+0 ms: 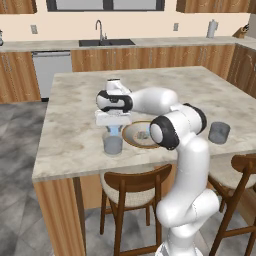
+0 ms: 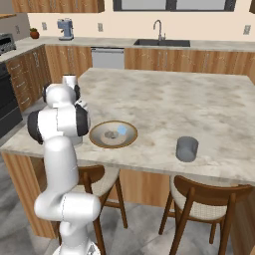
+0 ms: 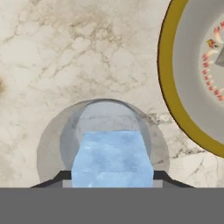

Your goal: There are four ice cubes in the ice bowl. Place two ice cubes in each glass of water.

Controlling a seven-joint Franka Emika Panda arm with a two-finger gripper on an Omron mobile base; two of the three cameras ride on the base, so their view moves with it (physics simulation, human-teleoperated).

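At frame centre, the gripper (image 3: 112, 177) pinches an ice cube (image 3: 112, 157) above the near glass (image 1: 113, 144). The bowl (image 2: 97, 138) keeps three cubes (image 2: 121, 131); the far glass (image 2: 187, 149) looks empty.

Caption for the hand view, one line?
Hand holds an ice cube directly above a glass, ice bowl beside it.

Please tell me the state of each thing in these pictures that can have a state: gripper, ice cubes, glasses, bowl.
gripper: closed on an ice cube, above the near glass.
held ice cube: between the fingers, over the glass opening, not yet released.
near glass: upright beside the bowl, under the gripper.
far glass: upright, standing alone on the counter.
ice bowl: upright; three ice cubes are visible inside.
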